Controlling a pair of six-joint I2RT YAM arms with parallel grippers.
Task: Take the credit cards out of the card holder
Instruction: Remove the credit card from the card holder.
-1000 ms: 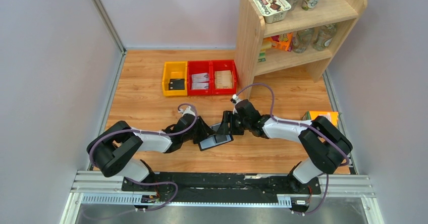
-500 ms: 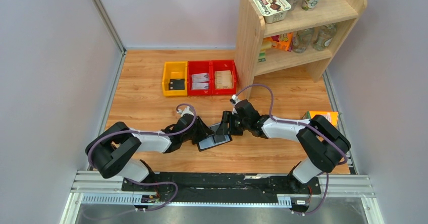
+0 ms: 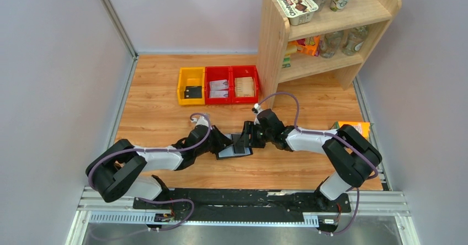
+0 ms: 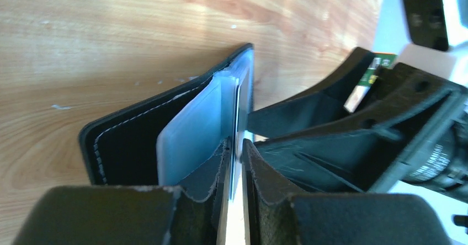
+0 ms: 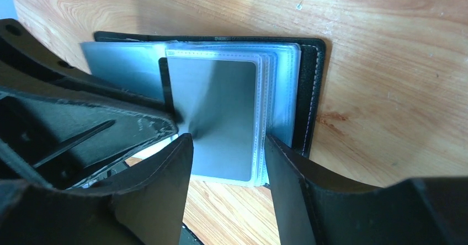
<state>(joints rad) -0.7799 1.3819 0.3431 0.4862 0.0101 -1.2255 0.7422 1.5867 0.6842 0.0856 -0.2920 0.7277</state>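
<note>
The card holder (image 3: 234,150) lies open on the wood between both arms, its black cover (image 5: 312,90) flat and clear sleeves fanned over it. A dark grey credit card (image 5: 221,107) sits in the top sleeve. My left gripper (image 4: 236,145) comes in from the left and is shut on the thin edge of that card, next to the raised cover (image 4: 127,145). In the top view it (image 3: 225,141) faces my right gripper (image 3: 246,138). My right gripper (image 5: 229,140) is open, with its fingers set either side of the sleeve stack over the holder.
A yellow bin (image 3: 191,85) and two red bins (image 3: 232,84) stand at the back centre. A wooden shelf unit (image 3: 331,19) with cups and bottles fills the back right. An orange carton (image 3: 353,128) lies by the right arm. Grey walls close both sides.
My left gripper has barely moved and its jaws have narrowed onto the card edge. My right gripper has barely moved.
</note>
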